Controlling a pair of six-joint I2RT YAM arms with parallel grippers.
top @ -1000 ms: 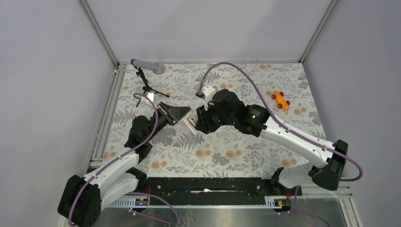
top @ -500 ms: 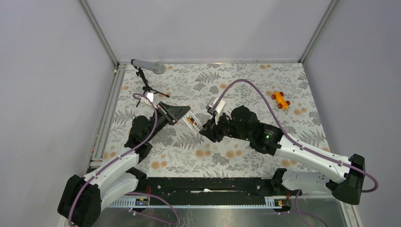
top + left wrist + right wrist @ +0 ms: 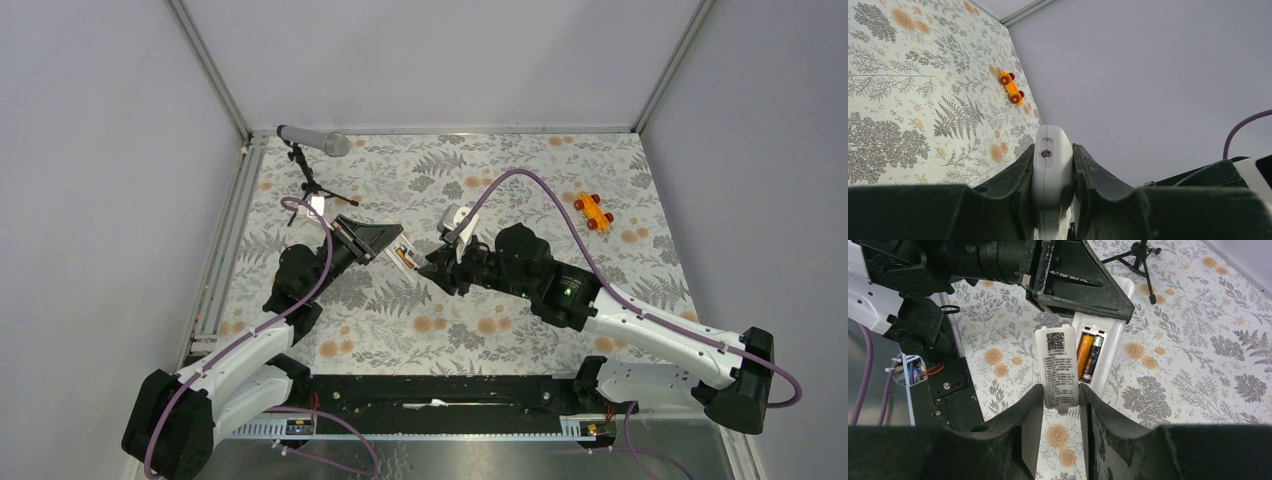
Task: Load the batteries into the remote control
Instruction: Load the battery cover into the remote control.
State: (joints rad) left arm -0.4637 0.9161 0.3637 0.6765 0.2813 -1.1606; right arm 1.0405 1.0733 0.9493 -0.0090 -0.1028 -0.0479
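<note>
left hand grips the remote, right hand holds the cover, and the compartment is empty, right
Not quite. The compartment is not empty: the right wrist view shows two batteries lying side by side in it. The rest stands: the left hand grips the remote and the right hand holds the cover.

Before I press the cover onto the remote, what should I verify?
1. Both batteries seated in the compartment: ok.
2. Remote control clamped in the left gripper: ok.
3. Battery cover held in the right gripper: ok.
4. Cover lined up over the compartment: not ok; it sits beside the opening, so the batteries show.
5. Battery polarity: cannot tell.
6. Cover's latch end facing the right way: cannot tell.
</note>
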